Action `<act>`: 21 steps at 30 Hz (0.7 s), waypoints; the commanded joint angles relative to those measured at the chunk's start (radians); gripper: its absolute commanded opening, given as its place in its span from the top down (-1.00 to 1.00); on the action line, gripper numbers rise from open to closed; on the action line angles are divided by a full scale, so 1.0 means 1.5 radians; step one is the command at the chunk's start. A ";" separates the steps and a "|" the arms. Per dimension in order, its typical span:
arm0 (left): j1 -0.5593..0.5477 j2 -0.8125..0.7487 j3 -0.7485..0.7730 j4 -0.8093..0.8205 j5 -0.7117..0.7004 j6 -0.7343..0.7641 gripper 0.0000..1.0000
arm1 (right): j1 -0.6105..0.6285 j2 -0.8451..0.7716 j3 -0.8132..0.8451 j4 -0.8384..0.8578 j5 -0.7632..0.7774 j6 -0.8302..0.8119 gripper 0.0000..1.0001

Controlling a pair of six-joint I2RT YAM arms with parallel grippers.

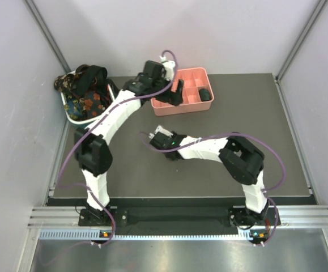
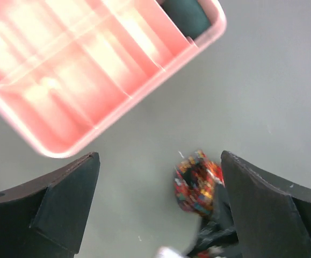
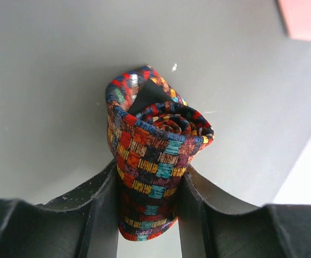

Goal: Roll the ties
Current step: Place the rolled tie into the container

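Observation:
A rolled multicoloured plaid tie (image 3: 152, 156) sits between my right gripper's fingers (image 3: 104, 215), which are shut on it just above the grey table. The same roll shows blurred in the left wrist view (image 2: 198, 183). My right gripper (image 1: 158, 137) is at the table's middle. My left gripper (image 1: 178, 90) is open and empty, hovering at the near edge of the pink tray (image 1: 169, 106); its fingers (image 2: 64, 199) are spread wide. A dark rolled tie (image 1: 205, 94) lies in a tray compartment and also shows in the left wrist view (image 2: 185, 16). Several floral and black ties (image 1: 84, 90) are heaped in the basket.
The teal-and-white basket (image 1: 73, 116) stands at the back left by the wall. The pink tray (image 2: 64, 80) has several compartments and stands at the back centre; its corner shows in the right wrist view (image 3: 305, 19). Walls enclose the table on three sides.

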 commanded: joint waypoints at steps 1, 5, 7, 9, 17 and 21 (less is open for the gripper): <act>0.023 -0.076 -0.108 0.182 -0.039 -0.056 -0.98 | -0.041 -0.080 -0.038 0.049 -0.128 0.037 0.69; 0.063 -0.132 -0.216 0.328 -0.093 -0.113 -0.98 | -0.082 -0.136 -0.083 0.079 -0.178 0.081 0.72; 0.090 -0.151 -0.267 0.392 -0.100 -0.175 -0.98 | -0.119 -0.175 -0.108 0.091 -0.223 0.091 0.75; 0.113 -0.158 -0.292 0.408 -0.168 -0.243 -0.98 | -0.161 -0.205 -0.131 0.107 -0.269 0.106 0.75; 0.143 -0.028 -0.179 0.322 -0.153 -0.242 -0.98 | -0.326 -0.304 -0.092 0.088 -0.407 0.152 0.79; 0.143 0.058 -0.112 0.287 -0.158 -0.234 -0.81 | -0.379 -0.296 -0.014 0.053 -0.420 0.146 0.78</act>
